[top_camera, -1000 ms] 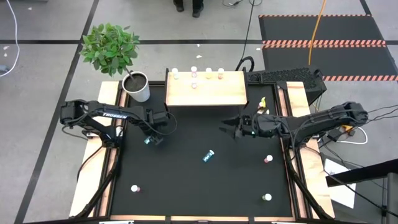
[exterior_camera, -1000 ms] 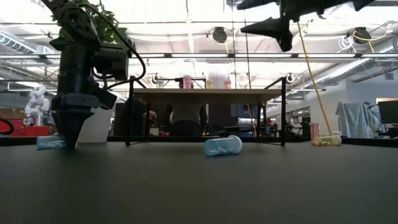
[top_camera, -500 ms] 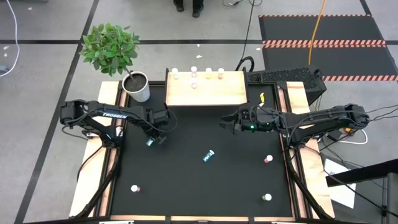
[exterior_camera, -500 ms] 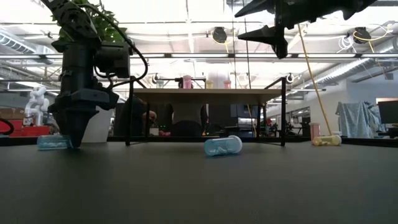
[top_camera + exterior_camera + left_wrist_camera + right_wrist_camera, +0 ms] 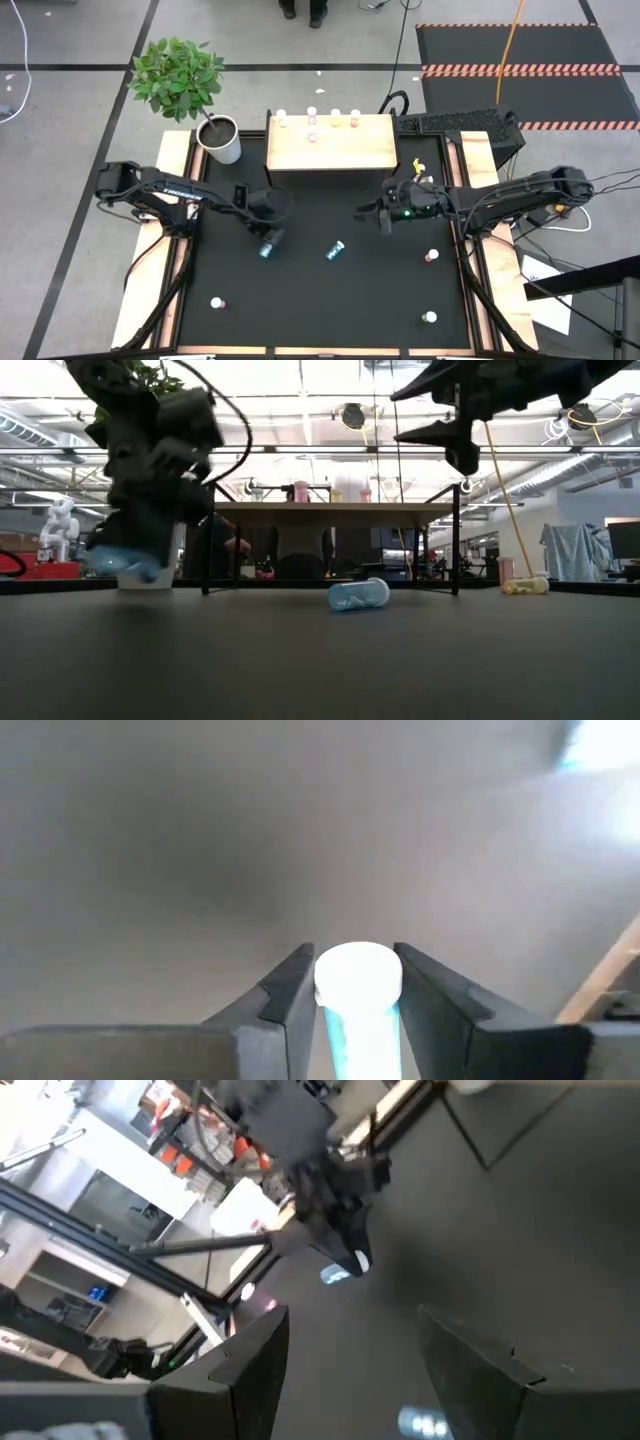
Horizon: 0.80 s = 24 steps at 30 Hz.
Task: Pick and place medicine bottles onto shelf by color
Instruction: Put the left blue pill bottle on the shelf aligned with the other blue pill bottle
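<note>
A matte black table (image 5: 300, 310) with pale wooden side rails carries a flat, light-wood shelf (image 5: 332, 150) on thin dark legs at its far edge, with small white-capped bottles in a row along the shelf's far side. The left gripper (image 5: 268, 243), hard dark angular fingers, is clamped on a teal-blue bottle (image 5: 357, 1010), a smooth small cylinder with a round white cap; it hangs clear of the table left of centre, its long axis running across the fingers, held near the cap. Another teal-blue bottle (image 5: 335, 250) lies on its side near the table's middle. The right gripper (image 5: 376, 214) hovers above the table with jaws apart, holding nothing.
</note>
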Tool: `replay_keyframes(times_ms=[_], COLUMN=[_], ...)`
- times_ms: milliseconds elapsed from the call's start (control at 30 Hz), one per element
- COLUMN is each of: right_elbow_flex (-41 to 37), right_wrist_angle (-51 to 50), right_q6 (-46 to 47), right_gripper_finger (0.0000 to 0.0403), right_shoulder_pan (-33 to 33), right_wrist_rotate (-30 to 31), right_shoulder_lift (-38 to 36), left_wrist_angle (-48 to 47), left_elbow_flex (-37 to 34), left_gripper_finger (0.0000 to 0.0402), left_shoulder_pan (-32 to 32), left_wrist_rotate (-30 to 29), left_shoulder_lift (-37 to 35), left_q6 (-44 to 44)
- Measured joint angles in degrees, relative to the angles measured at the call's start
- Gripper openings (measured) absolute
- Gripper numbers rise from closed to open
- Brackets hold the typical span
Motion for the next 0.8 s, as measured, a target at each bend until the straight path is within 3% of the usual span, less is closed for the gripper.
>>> replay_keyframes(times_ms=[233, 367, 467, 800], right_elbow_flex=[-2.48, -2.55, -2.52, -2.47], right_wrist_angle=[4.38, 7.25, 12.29, 29.77], right_q6=[0.81, 0.81, -1.21, -3.22], right_gripper_finger=[0.0228, 0.0255, 0.0276, 0.0297], right_shoulder_pan=[5.54, 6.85, 6.59, 3.35], right_wrist_rotate=[4.27, 4.37, 4.41, 6.28], right_shoulder_lift=[0.0, 0.04, 0.31, 6.87], left_wrist_angle=[36.74, 56.65, 67.74, 69.04], left_elbow_flex=[0.01, 0.02, 0.04, 7.0], left_gripper_finger=[0.0138, 0.0139, 0.014, 0.014], left_shoulder_pan=[-5.67, -5.28, -4.5, -3.95], left_wrist_rotate=[-0.28, -6.43, -11.15, -22.11], left_shoulder_lift=[0.0, 0.0, -0.04, -0.02], left_q6=[-7.47, -6.56, -1.26, 18.33])
